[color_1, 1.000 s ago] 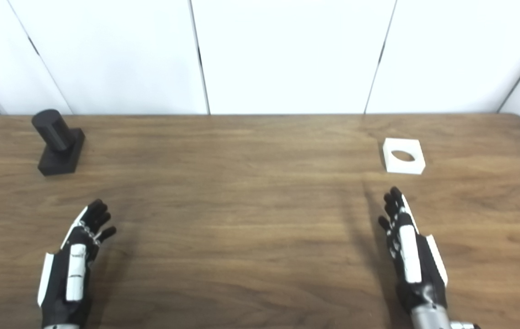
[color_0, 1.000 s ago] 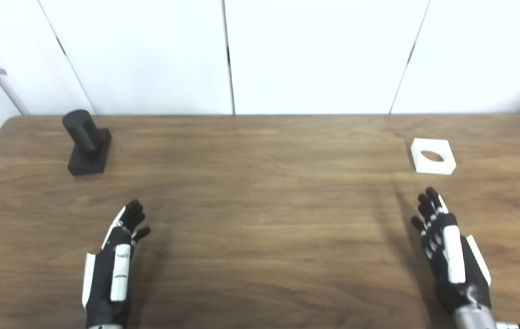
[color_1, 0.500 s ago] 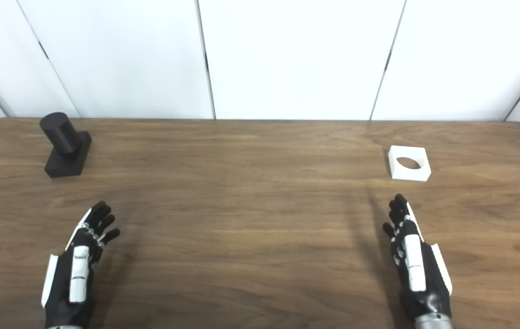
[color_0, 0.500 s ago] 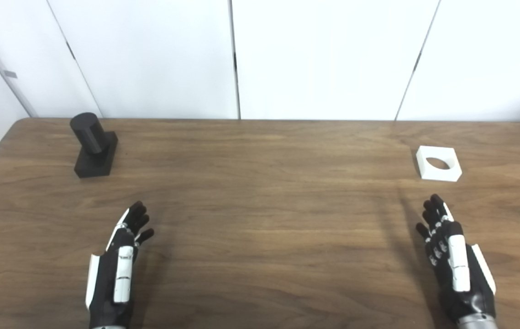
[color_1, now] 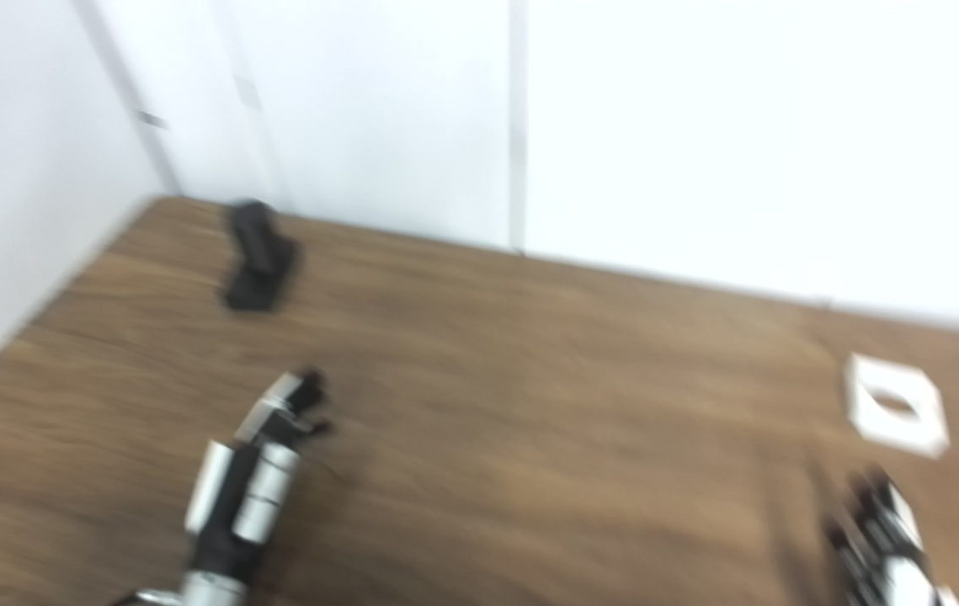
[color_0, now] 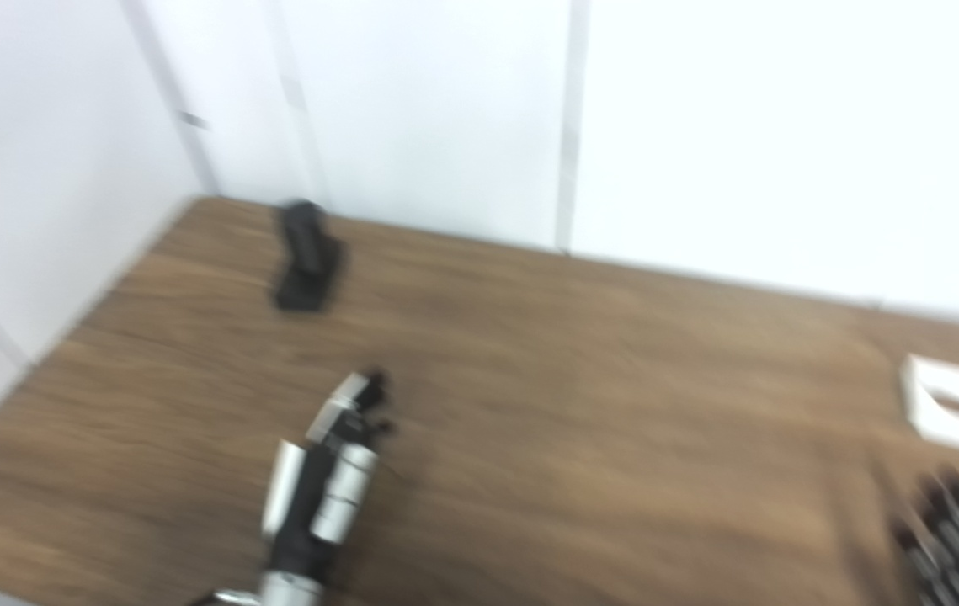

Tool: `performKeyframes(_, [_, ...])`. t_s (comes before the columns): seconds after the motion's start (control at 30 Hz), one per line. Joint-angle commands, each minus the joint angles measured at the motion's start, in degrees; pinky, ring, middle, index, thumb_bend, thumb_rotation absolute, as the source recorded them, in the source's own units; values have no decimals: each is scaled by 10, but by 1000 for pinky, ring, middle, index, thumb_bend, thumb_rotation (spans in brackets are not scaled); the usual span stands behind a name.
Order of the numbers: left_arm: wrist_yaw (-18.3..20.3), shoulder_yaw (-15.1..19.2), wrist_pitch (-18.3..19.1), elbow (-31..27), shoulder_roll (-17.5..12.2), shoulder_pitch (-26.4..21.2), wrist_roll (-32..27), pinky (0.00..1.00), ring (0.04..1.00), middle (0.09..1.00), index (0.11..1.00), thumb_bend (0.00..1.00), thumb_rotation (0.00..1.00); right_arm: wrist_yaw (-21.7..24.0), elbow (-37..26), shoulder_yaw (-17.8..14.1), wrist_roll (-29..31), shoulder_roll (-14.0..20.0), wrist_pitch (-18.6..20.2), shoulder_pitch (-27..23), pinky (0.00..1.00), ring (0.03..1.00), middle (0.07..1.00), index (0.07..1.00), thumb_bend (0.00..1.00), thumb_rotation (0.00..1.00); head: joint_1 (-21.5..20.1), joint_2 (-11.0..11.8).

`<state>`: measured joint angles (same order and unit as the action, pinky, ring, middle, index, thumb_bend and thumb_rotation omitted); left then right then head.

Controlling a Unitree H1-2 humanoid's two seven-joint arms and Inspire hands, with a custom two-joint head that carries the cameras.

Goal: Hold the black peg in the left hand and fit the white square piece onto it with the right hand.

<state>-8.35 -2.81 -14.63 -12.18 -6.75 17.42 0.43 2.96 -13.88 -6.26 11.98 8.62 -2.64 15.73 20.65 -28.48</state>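
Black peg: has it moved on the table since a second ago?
No. The black peg stays by the table's far left corner; the whole view shifted, so the camera turned.

Pretty blurry shot, but the colours read fine. The table [color_0: 580,404] is mid-brown wood with darker grain streaks running across it. The peg [color_0: 304,257] is solid black, base included. The square piece [color_0: 951,412] is plain white. Both the left hand [color_0: 336,459] and right hand [color_1: 883,539] are black with white and silvery panels. The walls [color_0: 740,126] are white with grey seams.
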Motion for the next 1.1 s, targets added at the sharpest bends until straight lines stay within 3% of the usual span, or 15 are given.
performKeyframes(0.0, [-6,-16,-14,34,64,7,10,786,886,901,880,615,827,8,1,-7,0,10,-8,1,1000,998,983,976,560,1000,3,2])
performKeyframes(0.17, [-15,-25,-18,43,67,7,26,767,877,892,869,626,823,1,-1,-11,-26,9,0,8,1000,981,955,935,563,1000,25,26])
performKeyframes(0.7, [-32,-30,-8,39,67,8,54,780,869,882,857,635,727,9,5,-17,-29,8,-13,10,1000,978,947,931,572,1000,16,34])
performKeyframes(0.83, [-56,-26,35,-11,67,12,129,784,864,875,853,555,621,8,6,-17,-29,7,-14,10,1000,977,947,933,578,1000,14,33])
performKeyframes(0.93, [-70,-14,83,-70,62,5,169,808,874,881,863,547,456,7,7,-18,-29,4,-19,12,986,952,921,905,576,1000,14,32])
performKeyframes(1.07, [-86,16,170,-120,52,-24,238,804,868,886,851,682,372,4,5,-15,-34,0,-20,15,935,914,890,874,575,1000,10,30])
